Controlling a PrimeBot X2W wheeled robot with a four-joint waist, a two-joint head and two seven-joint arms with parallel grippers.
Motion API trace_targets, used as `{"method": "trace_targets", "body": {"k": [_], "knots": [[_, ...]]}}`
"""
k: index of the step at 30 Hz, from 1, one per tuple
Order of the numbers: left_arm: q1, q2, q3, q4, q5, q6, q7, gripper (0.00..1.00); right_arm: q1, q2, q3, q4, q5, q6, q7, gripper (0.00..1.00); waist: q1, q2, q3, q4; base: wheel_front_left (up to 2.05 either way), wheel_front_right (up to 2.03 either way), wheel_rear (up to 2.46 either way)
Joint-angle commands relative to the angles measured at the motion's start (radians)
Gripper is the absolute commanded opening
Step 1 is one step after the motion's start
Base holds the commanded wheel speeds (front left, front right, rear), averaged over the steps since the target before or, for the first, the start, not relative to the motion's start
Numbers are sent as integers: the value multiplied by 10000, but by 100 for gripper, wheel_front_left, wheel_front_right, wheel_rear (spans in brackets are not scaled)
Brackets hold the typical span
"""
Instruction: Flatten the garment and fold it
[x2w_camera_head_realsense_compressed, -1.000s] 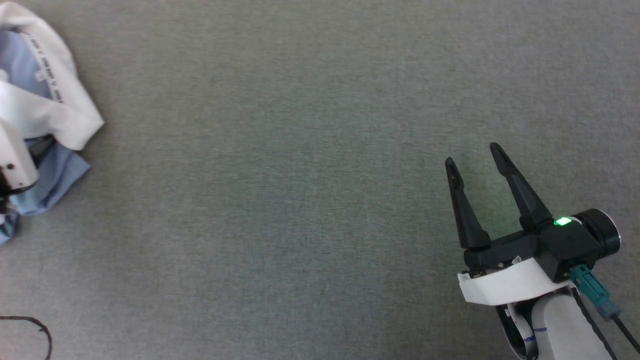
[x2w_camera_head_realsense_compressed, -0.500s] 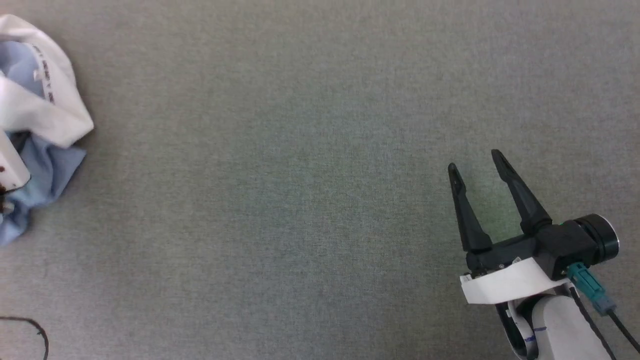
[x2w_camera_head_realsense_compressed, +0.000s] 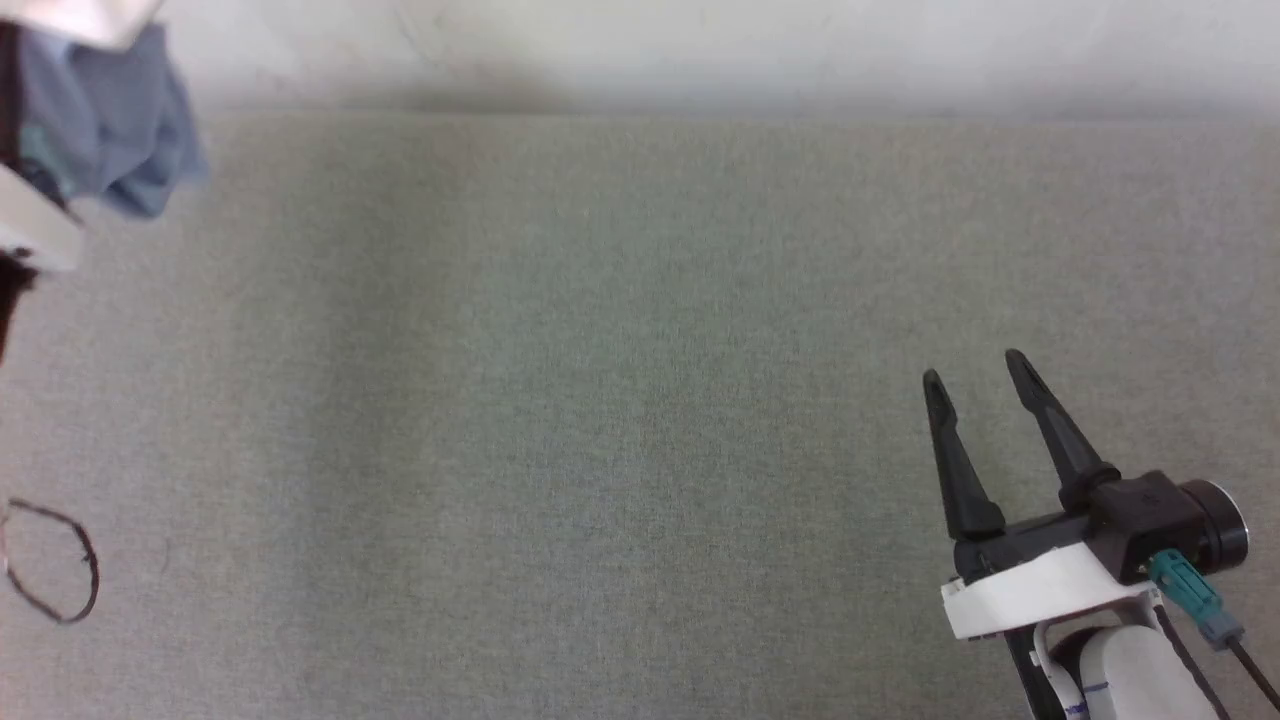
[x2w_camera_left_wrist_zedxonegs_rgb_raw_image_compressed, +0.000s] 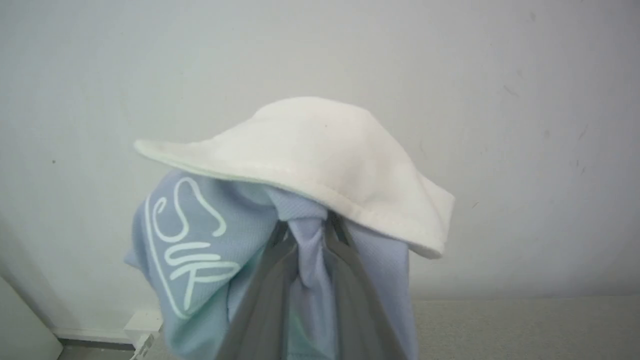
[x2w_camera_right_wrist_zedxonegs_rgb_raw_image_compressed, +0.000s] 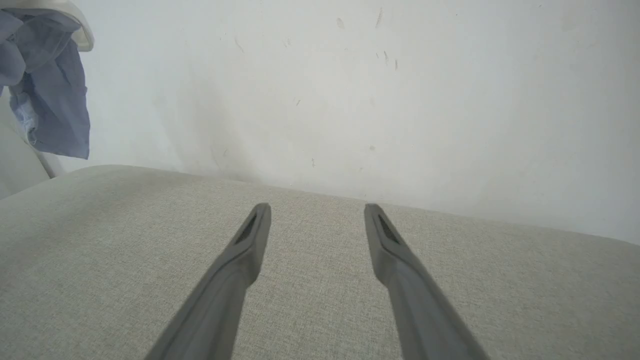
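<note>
The light blue polo shirt (x2w_camera_left_wrist_zedxonegs_rgb_raw_image_compressed: 200, 240) hangs bunched in the air, its white collar (x2w_camera_left_wrist_zedxonegs_rgb_raw_image_compressed: 320, 160) spread over the top and the white script logo (x2w_camera_left_wrist_zedxonegs_rgb_raw_image_compressed: 187, 240) facing the left wrist camera. My left gripper (x2w_camera_left_wrist_zedxonegs_rgb_raw_image_compressed: 307, 230) is shut on a fold of blue cloth just under the collar. In the head view the shirt (x2w_camera_head_realsense_compressed: 110, 120) shows at the top left corner, lifted off the grey table (x2w_camera_head_realsense_compressed: 600, 400). The right wrist view catches the shirt (x2w_camera_right_wrist_zedxonegs_rgb_raw_image_compressed: 45, 95) dangling at its upper left. My right gripper (x2w_camera_head_realsense_compressed: 980, 370) stands open and empty over the table's lower right.
A pale wall (x2w_camera_head_realsense_compressed: 700, 40) runs along the table's far edge. A thin black cable loops into view at the lower left. A white block (x2w_camera_left_wrist_zedxonegs_rgb_raw_image_compressed: 142, 322) sits by the wall's foot in the left wrist view.
The head camera has tilted up, bringing the wall into view. My left gripper has lifted the bunched shirt off the table into the air. The right gripper stays open and much where it was.
</note>
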Motion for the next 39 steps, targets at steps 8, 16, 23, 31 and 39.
{"method": "trace_targets", "body": {"k": [8, 16, 23, 31, 39], "knots": [[704, -826, -935, -2669, 405, 169, -15, 0, 344, 5, -244, 89, 240, -9, -47, 100, 1, 0, -1227, -375, 0, 0, 0], [1507, -1849, -2266, -4414, 748, 550, 638, 0, 332, 5, -415, 19, 316, -9, -47, 100, 1, 0, -1187, -1215, 0, 0, 0], [1843, -2436, -3503, -4112, 858, 500, 1720, 0, 170, 5, -553, -128, 465, -9, -47, 100, 1, 0, -737, -1979, 0, 0, 0], [2171, -3180, -4691, -2113, 1142, 300, 1749, 0, -51, 5, -496, -143, 735, -9, -47, 100, 1, 0, -31, -2715, 0, 0, 0], [2134, -3831, -5067, -57, 1670, 403, 393, 100, -83, 5, -547, 14, 815, -9, -47, 100, 1, 0, 22, -2642, 0, 0, 0]]}}
